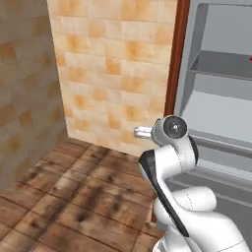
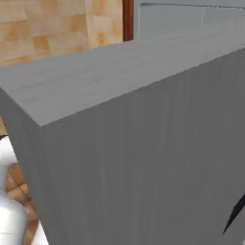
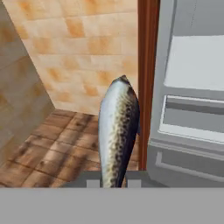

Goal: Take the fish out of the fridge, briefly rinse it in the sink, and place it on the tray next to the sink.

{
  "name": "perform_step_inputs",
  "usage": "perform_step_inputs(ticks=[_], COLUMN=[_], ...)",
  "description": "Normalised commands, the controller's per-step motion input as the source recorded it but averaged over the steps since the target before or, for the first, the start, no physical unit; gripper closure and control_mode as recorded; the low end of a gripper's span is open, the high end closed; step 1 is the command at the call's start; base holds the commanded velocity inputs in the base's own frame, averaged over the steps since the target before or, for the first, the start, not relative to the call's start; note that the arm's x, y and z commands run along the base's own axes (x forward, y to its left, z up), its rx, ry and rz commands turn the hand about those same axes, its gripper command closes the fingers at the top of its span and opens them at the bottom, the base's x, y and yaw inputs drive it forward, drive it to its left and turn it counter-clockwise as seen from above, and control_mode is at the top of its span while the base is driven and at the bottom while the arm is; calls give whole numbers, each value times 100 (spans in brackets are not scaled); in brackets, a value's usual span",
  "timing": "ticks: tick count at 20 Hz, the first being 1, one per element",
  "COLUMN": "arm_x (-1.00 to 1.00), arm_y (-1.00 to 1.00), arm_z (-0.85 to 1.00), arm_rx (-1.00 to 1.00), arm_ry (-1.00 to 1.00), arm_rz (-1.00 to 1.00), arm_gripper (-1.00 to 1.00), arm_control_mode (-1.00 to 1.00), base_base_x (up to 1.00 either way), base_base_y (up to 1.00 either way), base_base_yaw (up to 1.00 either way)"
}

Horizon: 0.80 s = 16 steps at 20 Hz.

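The slim silver-grey fish with a speckled dark back (image 3: 117, 131) stands up from between the two small dark finger tips of the pincer (image 3: 114, 183) in the hand view, so the pincer is clamped on the fish near one end, and the rest of the body juts out ahead of the hand. The tall grey fridge with a pale grey interior and flat shelves (image 3: 192, 100) stands open just to the side of it, and the fish is outside the cabinet, in front of the orange tiled wall (image 3: 83, 52) and above the brown wooden plank floor (image 3: 57, 148). The first step looks done; the carry to the sink is in hand. Next, I judge, the base has to drive off to find the sink, with the grip kept firm on so small a fish.
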Motion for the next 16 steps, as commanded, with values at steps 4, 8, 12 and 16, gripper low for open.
perform_step_inputs(ticks=[4, 8, 12, 16], arm_x=[0, 0, 0, 0], arm_y=[0, 0, 0, 0], arm_z=[0, 0, 0, 0], arm_rx=[0, 0, 0, 0], arm_ry=[0, 0, 0, 0], arm_rz=[0, 0, 0, 0], arm_gripper=[100, 100, 100, 100], arm_control_mode=[100, 100, 100, 100], base_base_x=[0, 0, 0, 0], base_base_y=[44, 43, 35, 21], base_base_yaw=[89, 90, 93, 97])
